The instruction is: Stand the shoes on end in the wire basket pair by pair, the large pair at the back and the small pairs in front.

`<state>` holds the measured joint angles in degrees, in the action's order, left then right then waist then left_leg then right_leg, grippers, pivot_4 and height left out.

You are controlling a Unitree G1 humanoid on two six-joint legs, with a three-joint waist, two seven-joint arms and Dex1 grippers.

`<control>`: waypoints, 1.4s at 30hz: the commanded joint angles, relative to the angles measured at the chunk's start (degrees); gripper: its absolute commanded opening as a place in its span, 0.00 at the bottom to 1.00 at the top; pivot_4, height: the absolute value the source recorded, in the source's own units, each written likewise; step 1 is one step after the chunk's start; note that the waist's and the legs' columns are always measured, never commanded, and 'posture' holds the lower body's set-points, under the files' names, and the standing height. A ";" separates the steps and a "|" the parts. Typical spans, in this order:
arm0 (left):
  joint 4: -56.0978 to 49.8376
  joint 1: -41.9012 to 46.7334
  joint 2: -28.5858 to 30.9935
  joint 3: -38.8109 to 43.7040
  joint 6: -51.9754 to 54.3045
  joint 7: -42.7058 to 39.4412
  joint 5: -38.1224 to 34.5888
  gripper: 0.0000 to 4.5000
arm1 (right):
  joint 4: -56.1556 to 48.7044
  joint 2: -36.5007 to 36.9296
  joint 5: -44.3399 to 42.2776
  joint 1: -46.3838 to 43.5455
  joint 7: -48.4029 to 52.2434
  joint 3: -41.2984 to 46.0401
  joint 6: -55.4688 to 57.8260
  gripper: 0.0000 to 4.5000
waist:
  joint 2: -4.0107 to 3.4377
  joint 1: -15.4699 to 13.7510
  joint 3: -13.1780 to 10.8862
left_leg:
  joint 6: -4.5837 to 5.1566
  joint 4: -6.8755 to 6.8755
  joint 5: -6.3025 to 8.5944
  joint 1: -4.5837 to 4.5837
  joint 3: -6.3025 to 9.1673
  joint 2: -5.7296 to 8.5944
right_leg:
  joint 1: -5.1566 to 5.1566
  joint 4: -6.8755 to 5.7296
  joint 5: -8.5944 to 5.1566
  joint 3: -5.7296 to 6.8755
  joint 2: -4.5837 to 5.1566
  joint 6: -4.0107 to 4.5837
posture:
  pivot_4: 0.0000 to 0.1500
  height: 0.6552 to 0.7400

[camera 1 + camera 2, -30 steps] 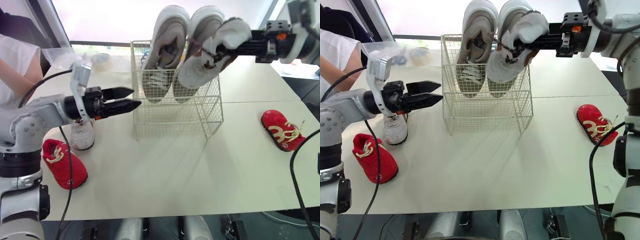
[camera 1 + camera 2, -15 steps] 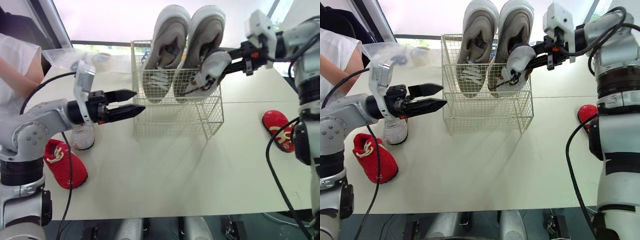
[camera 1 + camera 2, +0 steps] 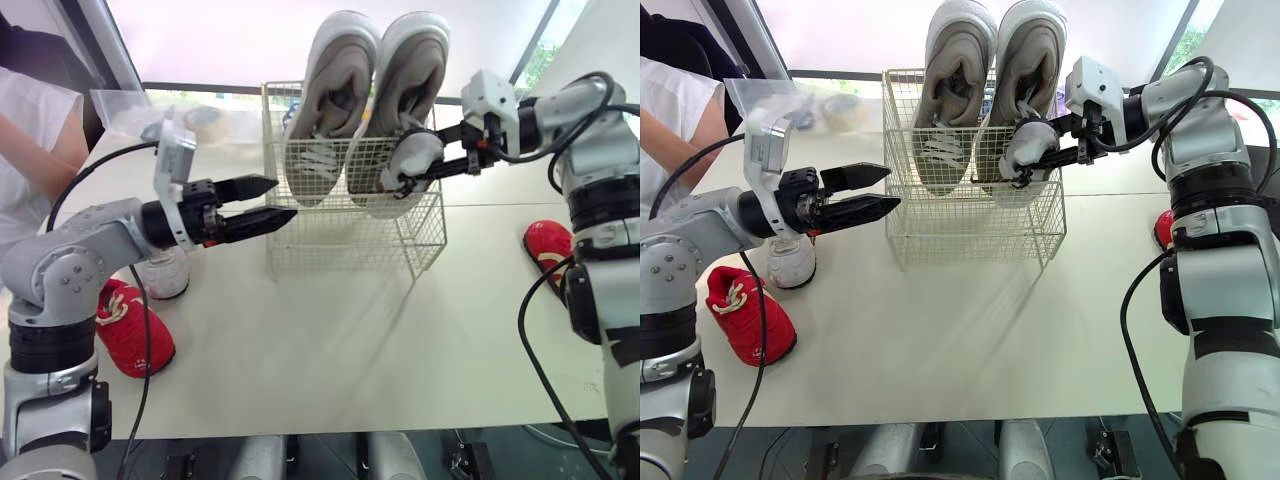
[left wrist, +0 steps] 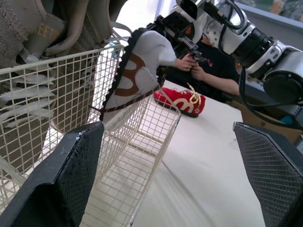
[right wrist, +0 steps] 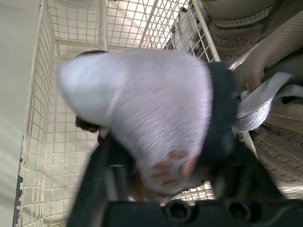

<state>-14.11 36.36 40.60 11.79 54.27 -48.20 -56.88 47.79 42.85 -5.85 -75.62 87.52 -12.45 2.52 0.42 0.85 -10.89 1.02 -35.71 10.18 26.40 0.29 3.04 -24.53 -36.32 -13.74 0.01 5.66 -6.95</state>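
The white wire basket (image 3: 330, 245) holds two large grey shoes (image 3: 330, 100) (image 3: 405, 90) standing on end at its back. My right gripper (image 3: 440, 165) is opening on a small white shoe (image 3: 405, 175), which hangs partly inside the basket's front right, in front of the right grey shoe; the same white shoe (image 5: 142, 109) is over the basket floor. My left gripper (image 3: 283, 198) is open, just left of the basket's front corner, holding nothing. A second small white shoe (image 3: 165, 275) stands on the table behind my left arm. Two red shoes (image 3: 130, 330) (image 3: 550, 255) lie at left and right.
A person in a white sleeve (image 3: 30, 140) is at the table's far left. A tape roll (image 3: 210, 122) and a clear plastic bag lie behind the basket's left side. Another person in black (image 4: 208, 66) sits beyond the table. The table's front half is open surface.
My right gripper has carried the small white shoe from above the large shoes down into the basket's front right. My left gripper has edged slightly toward the basket.
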 commanded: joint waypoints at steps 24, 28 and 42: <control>17.14 -0.71 14.41 2.86 -5.99 5.62 21.44 1.00 | -59.41 11.91 -19.07 21.08 -10.00 18.13 25.93 0.99 | -0.04 -0.12 0.02 | 0.15 0.02 0.09 -0.03 0.04 -0.09 | -0.04 -0.06 0.00 0.00 0.18 0.06 | 1.00 0.94; 30.74 5.97 12.31 0.94 -5.33 13.00 27.84 1.00 | -69.15 7.16 -22.78 24.52 -15.93 15.58 29.91 0.99 | 0.04 -0.27 0.06 | 0.16 -0.15 0.10 -0.01 0.12 -0.09 | 0.04 -0.07 0.02 0.03 0.19 0.10 | 1.00 0.94; 46.79 10.30 9.48 -3.43 -5.48 14.18 37.66 1.00 | -74.23 5.45 -25.49 25.88 -23.97 13.67 33.24 0.99 | 0.11 -0.20 0.07 | 0.23 -0.27 0.15 0.04 0.09 -0.04 | 0.04 -0.08 0.07 0.01 0.26 0.07 | 1.00 0.94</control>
<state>32.06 46.38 49.91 8.37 50.18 -33.06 -20.06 -24.70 48.21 -30.60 -48.33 64.31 0.32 35.97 0.53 0.65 -10.82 1.26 -35.98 10.33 26.44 0.38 3.00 -24.49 -36.40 -13.66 0.01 5.92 -6.87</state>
